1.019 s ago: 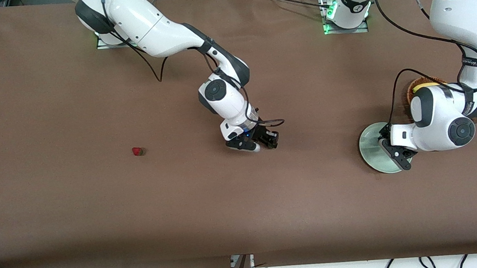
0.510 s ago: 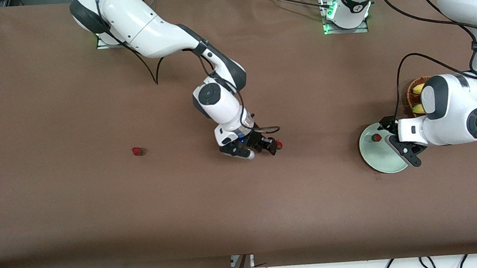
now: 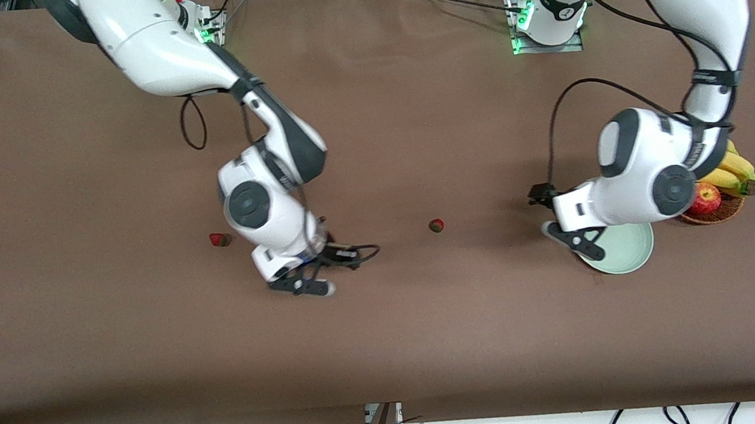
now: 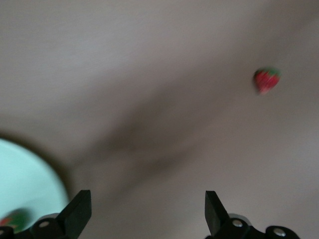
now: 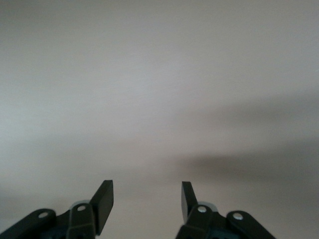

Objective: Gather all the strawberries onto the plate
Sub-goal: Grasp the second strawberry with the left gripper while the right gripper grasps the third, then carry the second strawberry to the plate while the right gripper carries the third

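Right gripper (image 3: 305, 285) low in the frame, just short of centre, over bare table (image 3: 389, 347). Fingers (image 5: 102, 204) spread in the right wrist view, released, nothing between them; only brown cloth under them.

Plate (image 3: 623, 248) a little higher in the frame, toward the left arm's end, half covered by the left arm's wrist. Third berry (image 4: 12, 219) in the plate, blurred at the bottom corner of the left wrist view, hidden in the front view.

Left gripper (image 3: 575, 239) over the table at the plate's rim (image 4: 25, 179), on the side facing table centre. Fingers (image 4: 79, 214) wide apart, released, holding nothing.

Mid berry (image 3: 436, 225) on the table at mid-height, centre of the frame, between the two grippers, well apart from the plate; also in the upper part of the left wrist view (image 4: 266, 79).

End berry (image 3: 219, 239) at about the same height, toward the right arm's end, just beside the right arm's wrist, far from the plate.

Basket (image 3: 716, 215) touching or nearly touching the plate, slightly farther from the camera, at the left arm's end. Apple (image 3: 704, 197) and bananas (image 3: 732, 167) in it.
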Controlling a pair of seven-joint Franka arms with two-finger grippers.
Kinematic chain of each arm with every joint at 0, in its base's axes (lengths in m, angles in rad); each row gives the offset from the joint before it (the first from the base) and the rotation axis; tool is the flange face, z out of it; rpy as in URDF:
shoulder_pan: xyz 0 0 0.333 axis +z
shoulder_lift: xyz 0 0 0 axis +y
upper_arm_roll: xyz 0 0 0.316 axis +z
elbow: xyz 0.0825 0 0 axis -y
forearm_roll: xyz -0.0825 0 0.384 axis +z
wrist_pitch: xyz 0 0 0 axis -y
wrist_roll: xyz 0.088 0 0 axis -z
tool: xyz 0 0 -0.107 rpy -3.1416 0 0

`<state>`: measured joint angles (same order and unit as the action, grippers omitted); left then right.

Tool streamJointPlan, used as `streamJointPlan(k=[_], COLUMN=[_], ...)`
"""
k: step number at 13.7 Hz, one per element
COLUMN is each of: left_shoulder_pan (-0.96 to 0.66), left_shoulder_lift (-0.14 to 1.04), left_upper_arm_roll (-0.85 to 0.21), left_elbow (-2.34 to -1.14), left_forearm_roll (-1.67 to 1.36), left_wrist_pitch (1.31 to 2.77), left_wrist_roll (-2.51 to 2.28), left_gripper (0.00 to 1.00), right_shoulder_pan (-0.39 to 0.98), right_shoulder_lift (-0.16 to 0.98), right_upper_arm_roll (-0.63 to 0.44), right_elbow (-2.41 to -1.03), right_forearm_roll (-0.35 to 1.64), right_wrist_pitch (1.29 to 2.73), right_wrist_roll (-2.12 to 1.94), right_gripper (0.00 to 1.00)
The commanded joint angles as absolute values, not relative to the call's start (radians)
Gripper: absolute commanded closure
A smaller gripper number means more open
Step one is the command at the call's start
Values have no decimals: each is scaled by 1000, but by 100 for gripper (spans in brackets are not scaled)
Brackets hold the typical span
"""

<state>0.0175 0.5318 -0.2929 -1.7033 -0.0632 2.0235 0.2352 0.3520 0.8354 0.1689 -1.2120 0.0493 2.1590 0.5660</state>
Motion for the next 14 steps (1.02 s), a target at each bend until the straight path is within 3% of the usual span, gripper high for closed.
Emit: streamJointPlan(k=[1, 4, 7, 9, 13, 14], left_shoulder_pan=[-99, -172, -244, -274, -299, -301], left_shoulder_lift=[564, 638, 684, 707, 736, 741], left_upper_arm_roll=[-284, -282, -273, -275, -273, -273], left_elbow=[-1710, -1712, -1715, -1713, -1707, -1710], left_forearm_roll=[-63, -63, 9, 89, 121, 123], left_wrist_pitch=[2126, 2308, 2390, 2434, 2445, 2469], left_wrist_roll=[-7, -101, -263, -366, -425, -425], left_gripper=[0, 0, 0, 0, 2, 30], right_shoulder_pan=[281, 276, 267, 259, 259, 259], right_shoulder_lift=[731, 620, 531, 489, 495, 495], right_upper_arm_roll=[123, -1, -31, -31, -31, -31], right_elbow=[-1356, -1562, -1766, -1900, -2035, -2060], right_forearm_roll=[49, 57, 61, 61, 61, 61], right_wrist_pitch=[2085, 2083, 2133, 2245, 2442, 2466], right_wrist_roll=[331, 105, 69, 63, 63, 63], right_gripper=[35, 34, 34, 34, 34, 34])
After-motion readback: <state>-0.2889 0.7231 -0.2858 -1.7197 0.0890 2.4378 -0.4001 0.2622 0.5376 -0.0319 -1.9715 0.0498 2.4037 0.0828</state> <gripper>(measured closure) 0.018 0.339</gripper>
